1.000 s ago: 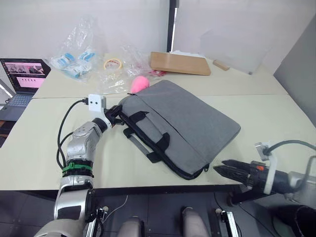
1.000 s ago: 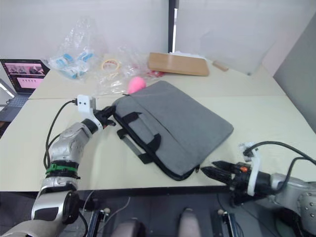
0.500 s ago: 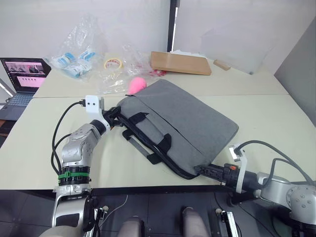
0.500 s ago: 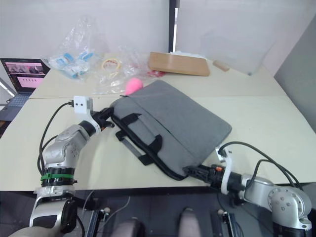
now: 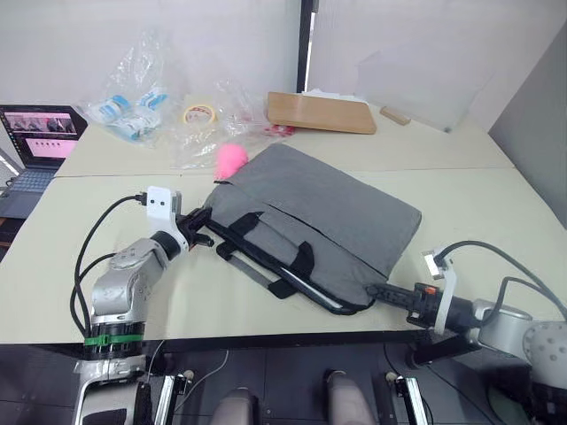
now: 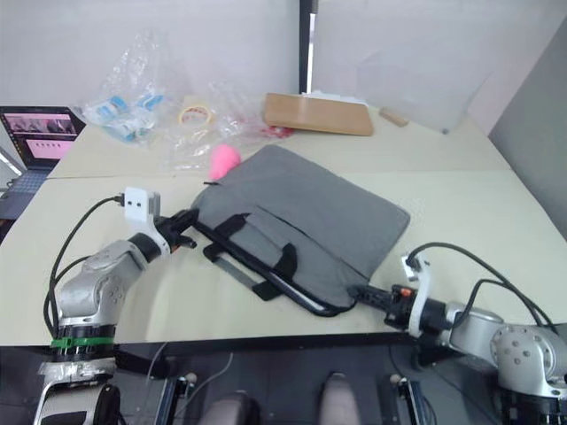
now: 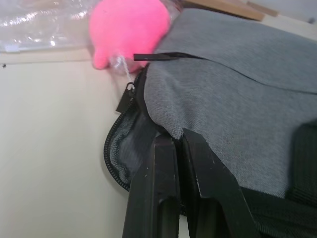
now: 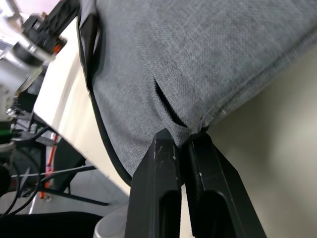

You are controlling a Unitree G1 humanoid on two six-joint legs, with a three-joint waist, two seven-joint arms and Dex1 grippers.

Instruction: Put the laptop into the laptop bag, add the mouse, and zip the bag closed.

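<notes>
Pale worktop (image 5: 496,204) is bare on its right half and along the near edge left of the bag (image 5: 328,212), which lies diagonally at centre. The left gripper (image 7: 181,141) is closed on the bag's open zip corner, beside a pink object (image 7: 130,30). The right gripper (image 8: 184,144) is clamped on the bag's near corner at the worktop edge.

My table (image 5: 496,204) carries the laptop bag (image 5: 337,212), a pink fuzzy ball (image 5: 231,158), plastic wrappers (image 5: 133,97), a tape roll (image 5: 198,114) and a wooden board (image 5: 321,112).
</notes>
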